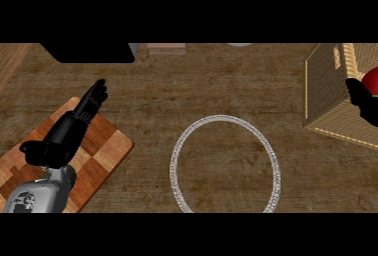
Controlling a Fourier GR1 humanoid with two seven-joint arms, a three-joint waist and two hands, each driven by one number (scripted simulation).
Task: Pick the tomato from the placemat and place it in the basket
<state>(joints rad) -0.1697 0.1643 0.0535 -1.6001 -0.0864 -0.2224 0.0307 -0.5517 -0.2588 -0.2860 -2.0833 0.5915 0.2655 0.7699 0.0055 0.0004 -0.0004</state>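
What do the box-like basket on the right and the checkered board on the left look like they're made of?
The basket looks woven, perhaps wicker or straw: its tan walls show a fine mesh texture and a paler braided rim. The board under the left hand looks like wood: blocks of light and reddish brown with grain lines, matte rather than glossy. Both are judged by look alone.

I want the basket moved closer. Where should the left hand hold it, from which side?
Probably the basket's left wall rim, coming from above: it is straight and bare, while the right hand holds the tomato over its right part.
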